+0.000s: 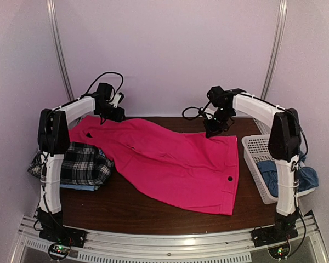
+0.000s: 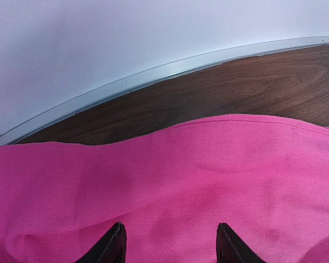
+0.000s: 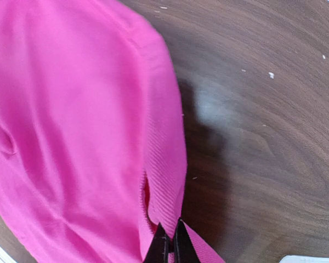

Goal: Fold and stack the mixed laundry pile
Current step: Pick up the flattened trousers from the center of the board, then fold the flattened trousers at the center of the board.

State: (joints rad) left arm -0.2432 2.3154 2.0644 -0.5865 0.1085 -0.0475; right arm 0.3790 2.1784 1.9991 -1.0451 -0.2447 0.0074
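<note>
The hot-pink trousers (image 1: 175, 159) lie spread flat across the middle of the table, waistband toward the right. My left gripper (image 1: 107, 114) is open at the trousers' far left end, its fingertips (image 2: 116, 241) wide apart just over the pink cloth (image 2: 181, 175). My right gripper (image 1: 213, 130) is shut on the ribbed edge of the trousers (image 3: 164, 181) at their far right corner. The black-and-white plaid shirt (image 1: 82, 161) lies folded at the left on the light blue shirt (image 1: 79, 187). The duller blue cloth (image 1: 274, 172) lies in the basket.
The white lattice basket (image 1: 252, 148) stands at the right edge of the table. The back wall and its metal rail (image 2: 153, 76) run close behind the left gripper. Bare dark wood (image 3: 263, 137) shows to the right of the trousers.
</note>
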